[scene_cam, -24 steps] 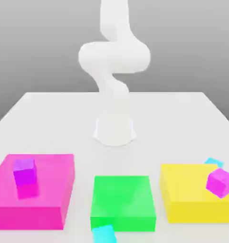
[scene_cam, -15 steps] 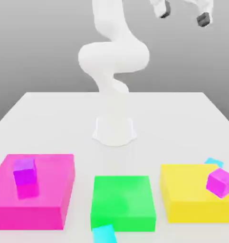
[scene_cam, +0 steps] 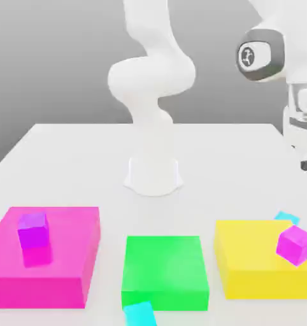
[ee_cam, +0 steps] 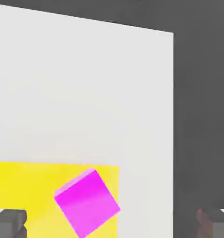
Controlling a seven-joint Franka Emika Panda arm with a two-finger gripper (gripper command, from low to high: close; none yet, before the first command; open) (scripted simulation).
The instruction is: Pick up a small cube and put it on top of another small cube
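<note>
The gripper (ee_cam: 112, 223) hangs with its two dark fingers (ee_cam: 9, 222) spread wide apart and nothing between them, above the yellow block (scene_cam: 261, 260). A purple cube (scene_cam: 296, 245) sits tilted on that block, toward its edge at the exterior view's right. One cyan cube (scene_cam: 287, 218) peeks out just behind the yellow block; another cyan cube (scene_cam: 140, 313) lies in front of the green block (scene_cam: 164, 270), which is beside the yellow block. No readable writing shows anywhere.
</note>
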